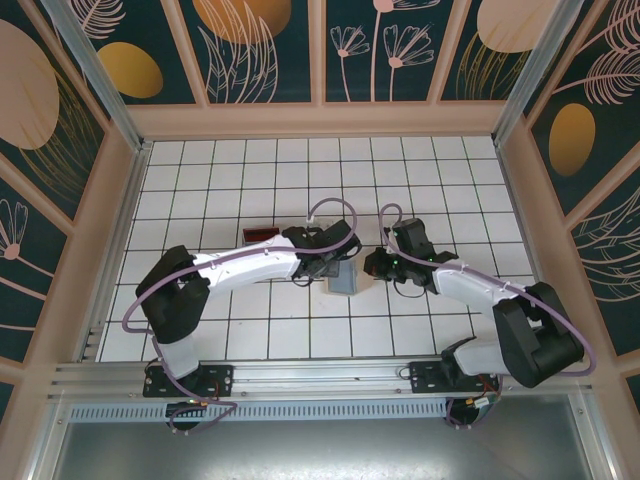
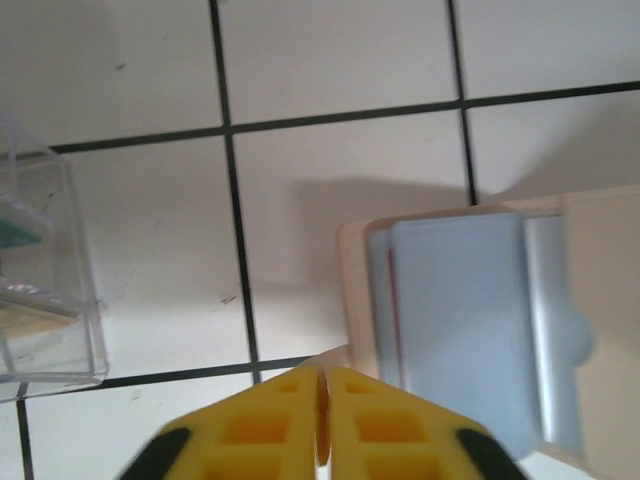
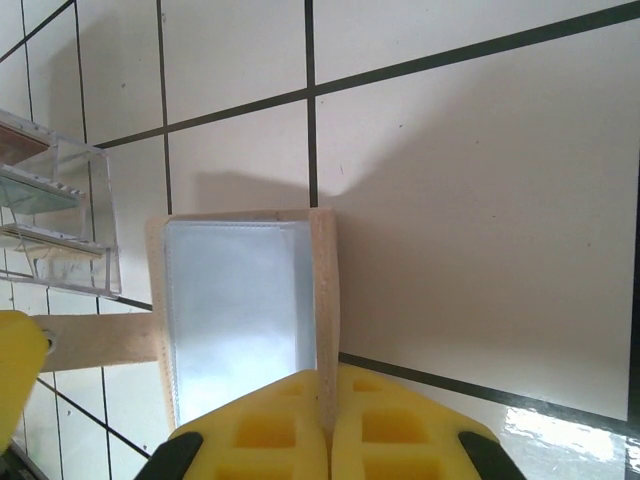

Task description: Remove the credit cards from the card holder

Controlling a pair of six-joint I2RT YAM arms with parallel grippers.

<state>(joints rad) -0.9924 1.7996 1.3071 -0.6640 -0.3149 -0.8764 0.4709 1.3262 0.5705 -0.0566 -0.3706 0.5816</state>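
Observation:
The card holder point(image 1: 350, 282) is held open above the white tiles between both arms. Its light blue pocket face point(image 2: 460, 320) points up, framed by a tan border point(image 3: 322, 290). A thin red card edge point(image 2: 391, 300) peeks from one pocket. My left gripper point(image 2: 323, 385) is shut on a thin tan edge of the holder. From the other side my right gripper point(image 3: 328, 400) is shut on the holder's upright tan edge. In the top view the left gripper point(image 1: 335, 268) and right gripper point(image 1: 372, 266) are on opposite sides of the holder.
A clear plastic tray point(image 2: 50, 300) stands left of the holder, with a teal card point(image 2: 15, 232) inside. The same tray point(image 3: 60, 235) holds a reddish card point(image 3: 20, 145) in the right wrist view. Wooden walls point(image 1: 120, 200) ring the tiled floor.

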